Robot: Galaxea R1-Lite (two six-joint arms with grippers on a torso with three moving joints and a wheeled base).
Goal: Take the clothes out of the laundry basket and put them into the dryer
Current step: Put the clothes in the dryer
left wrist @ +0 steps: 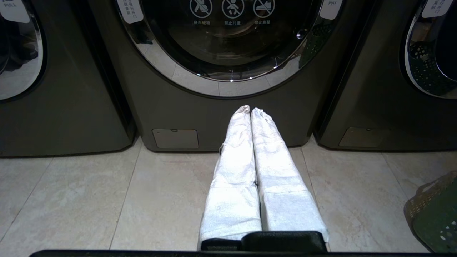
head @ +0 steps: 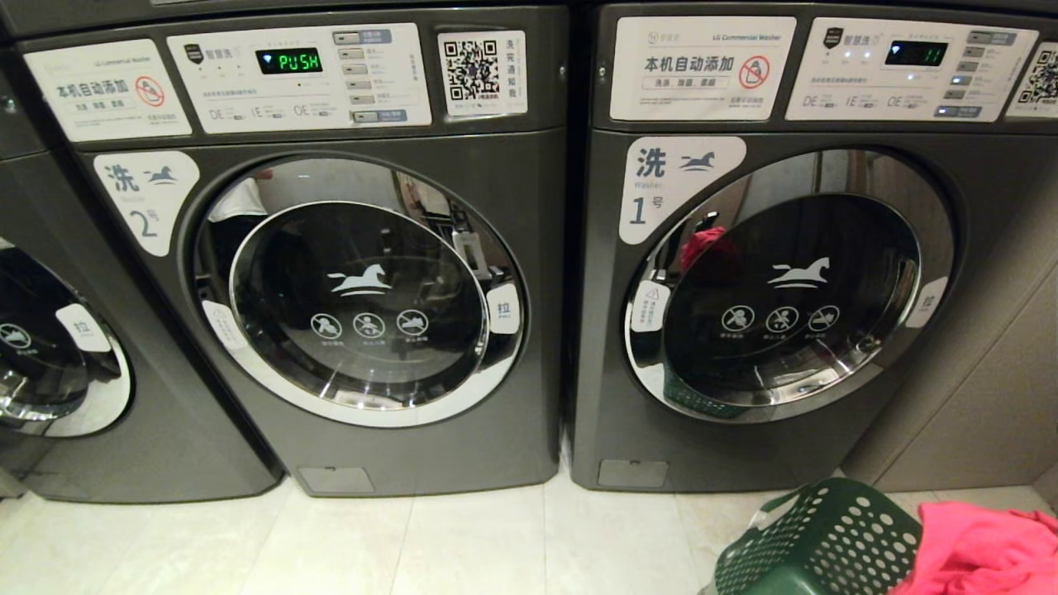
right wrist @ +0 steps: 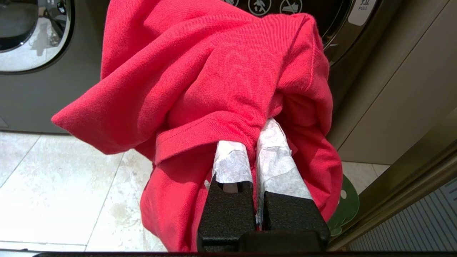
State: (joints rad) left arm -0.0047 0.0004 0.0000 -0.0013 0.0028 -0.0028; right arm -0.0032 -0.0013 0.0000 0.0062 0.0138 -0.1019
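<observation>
A dark green laundry basket (head: pixel 818 537) with round holes stands on the floor at the lower right of the head view. Bright red clothes (head: pixel 984 545) show just right of its rim. In the right wrist view my right gripper (right wrist: pixel 255 132) is shut on a red garment (right wrist: pixel 214 71), which bunches over its white-wrapped fingertips and hangs above the floor. A sliver of the basket (right wrist: pixel 348 207) shows below it. My left gripper (left wrist: pixel 250 109) is shut on nothing and points at the base of the machine marked 2. Neither gripper is in the head view. Which machine is the dryer I cannot tell.
Two grey front-loading machines stand side by side, marked 2 (head: pixel 359 289) and 1 (head: pixel 793 289), both with round doors shut. A third machine (head: pixel 50 355) is at the far left. A beige wall panel (head: pixel 975 397) closes the right side. Pale floor tiles (head: pixel 413 545) lie in front.
</observation>
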